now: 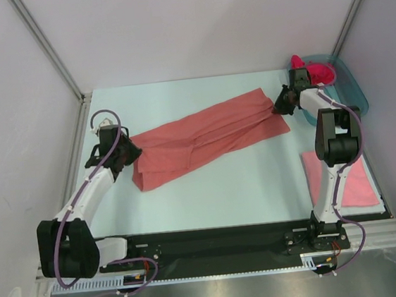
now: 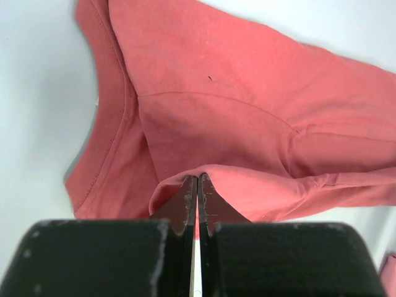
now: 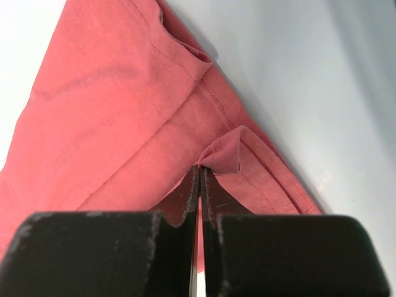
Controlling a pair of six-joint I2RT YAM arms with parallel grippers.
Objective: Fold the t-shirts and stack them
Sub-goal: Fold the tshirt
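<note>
A salmon-coral t-shirt [image 1: 207, 137] lies stretched in a long band across the table between my two grippers. At its left, collar end my left gripper [image 1: 129, 153] is shut on a fold of the cloth [image 2: 197, 179]. The shirt's far right end is pinched at the hem in my shut right gripper [image 1: 278, 104] [image 3: 201, 168]. A folded lighter pink t-shirt [image 1: 354, 185] lies flat at the front right, partly behind the right arm. In the teal tub [image 1: 351, 90] at the back right sits a crumpled bright magenta t-shirt [image 1: 315, 72].
White walls enclose the table at the back and both sides. The black rail [image 1: 215, 242] with both arm bases runs along the near edge. The right arm's elbow [image 1: 337, 137] rises above the lighter pink shirt.
</note>
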